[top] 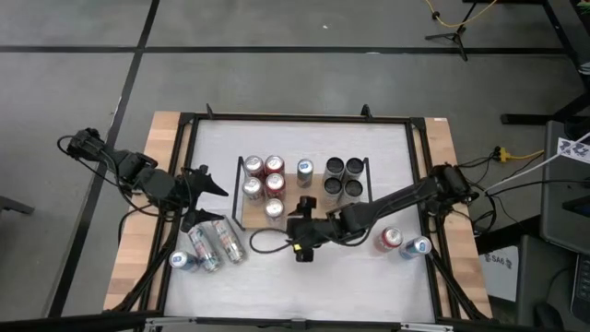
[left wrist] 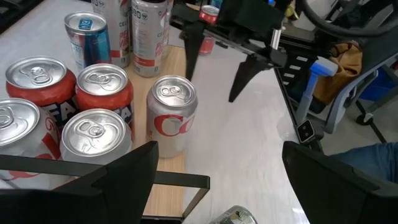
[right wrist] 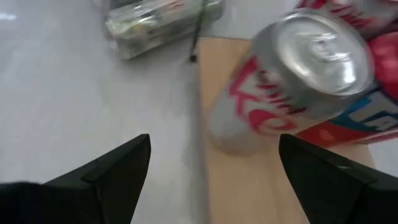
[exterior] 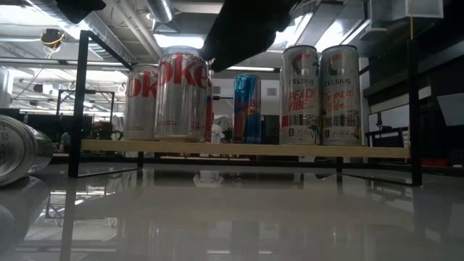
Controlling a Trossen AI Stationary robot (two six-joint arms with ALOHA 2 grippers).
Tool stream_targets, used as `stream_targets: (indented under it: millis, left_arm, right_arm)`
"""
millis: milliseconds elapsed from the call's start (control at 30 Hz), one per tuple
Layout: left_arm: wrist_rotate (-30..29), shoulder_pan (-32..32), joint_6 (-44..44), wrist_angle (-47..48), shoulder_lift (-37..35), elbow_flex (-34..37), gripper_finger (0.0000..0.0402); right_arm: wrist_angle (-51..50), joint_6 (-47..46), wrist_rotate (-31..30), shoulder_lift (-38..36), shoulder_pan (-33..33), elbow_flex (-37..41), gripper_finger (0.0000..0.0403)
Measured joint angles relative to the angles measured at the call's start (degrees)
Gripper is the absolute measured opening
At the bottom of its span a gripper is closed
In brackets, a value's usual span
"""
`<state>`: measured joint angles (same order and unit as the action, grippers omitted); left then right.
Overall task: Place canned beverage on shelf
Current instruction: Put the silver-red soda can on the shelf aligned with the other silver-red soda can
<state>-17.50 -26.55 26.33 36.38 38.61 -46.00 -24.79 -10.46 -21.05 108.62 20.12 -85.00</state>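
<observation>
The wooden shelf (top: 286, 214) sits in the middle of the white surface (top: 304, 272). Many cans stand on it. A silver Coke can (top: 274, 209) stands at the shelf's front edge. The right claw (top: 305, 214) hangs just beside this can with its fingers spread wide, holding nothing. The left claw (top: 205, 201) waits past the shelf's left end, also wide and empty. Two cans (top: 214, 244) lie on the surface near the left claw.

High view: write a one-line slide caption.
Open right gripper hovers beside silver can on the shelf; left gripper waits open.
</observation>
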Motion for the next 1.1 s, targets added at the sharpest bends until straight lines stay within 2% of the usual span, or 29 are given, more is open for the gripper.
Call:
stream_targets:
  millis: [300,633,1100]
  left_arm:
    - [0.00,0.00,0.02,0.00,0.00,0.00,0.0336]
    - [0.00,0.00,0.02,-0.02,0.02,0.00,0.0336]
    - [0.00,0.00,0.09,-0.02,0.02,0.00,0.0336]
  right_arm:
    - [3.24,-1.76,-0.39,0.00,-3.35,3.02,0.0351]
    - [10.26,-1.11,0.51,0.00,-3.76,4.14,0.0351]
    - [11.12,-1.20,-3.60,-0.02,-4.04,4.14,0.0351]
